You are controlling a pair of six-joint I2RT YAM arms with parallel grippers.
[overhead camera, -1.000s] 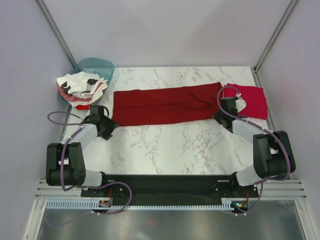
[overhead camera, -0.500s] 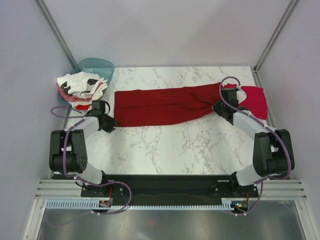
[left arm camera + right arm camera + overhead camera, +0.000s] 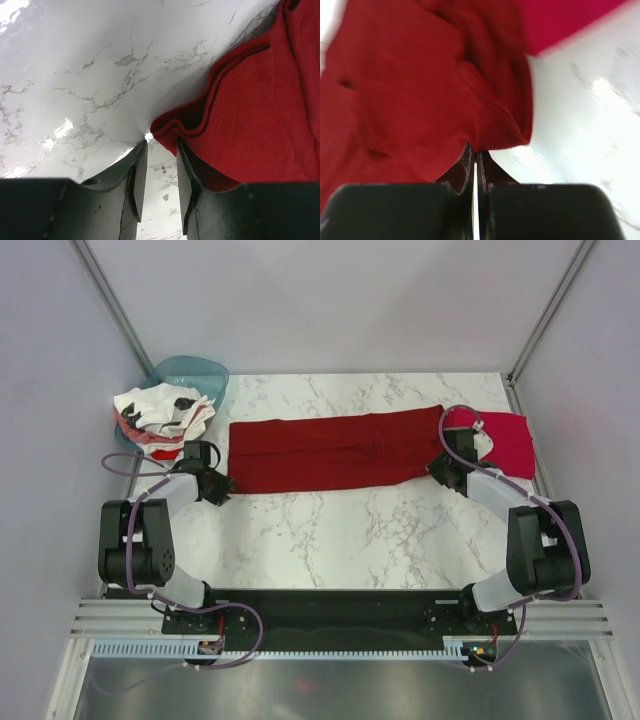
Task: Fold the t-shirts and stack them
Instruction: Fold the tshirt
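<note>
Right gripper (jaws together) on maroon t-shirt

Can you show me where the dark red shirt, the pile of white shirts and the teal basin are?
dark red shirt (image 3: 330, 450), top view, middle of the cloth.
white shirts (image 3: 160, 410), top view, top of the pile.
teal basin (image 3: 197, 366), top view, its far rim.

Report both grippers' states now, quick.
Left gripper: open with a narrow gap, tips at a corner of the dark maroon-red cloth t-shirt, nothing clamped.
Right gripper: shut, pinching that t-shirt's opposite end.
</note>
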